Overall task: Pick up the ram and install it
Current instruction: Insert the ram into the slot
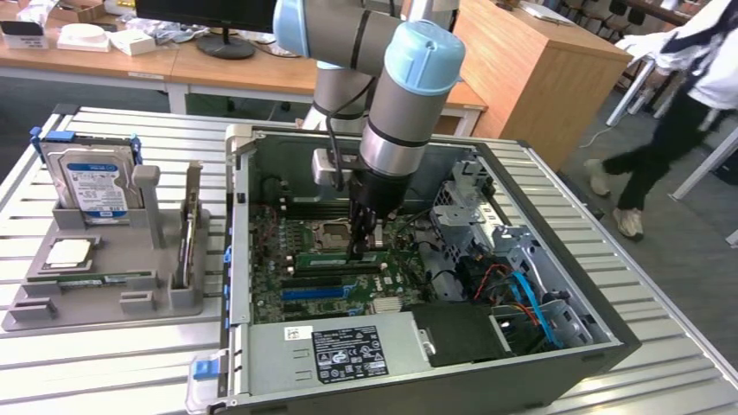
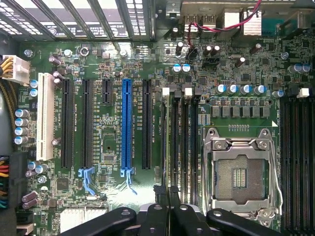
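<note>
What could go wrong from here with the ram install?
1. The gripper, shut, sits near one end of the ram at the memory slots. An off-centre push may seat it tilted.
2. Whether the stick lines up with a single slot cannot be told. If it is off, it could jam.
3. The open processor socket lies beside the slots, so a slip could hit it.

Slatted metal tabletop (image 1: 92,363). An open PC case (image 1: 554,373) rests on it; a grey parts stand (image 1: 81,301) sits just beside, toward the exterior view's left.

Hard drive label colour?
The hard drive label is blue and white; clearest in the exterior view.
</note>
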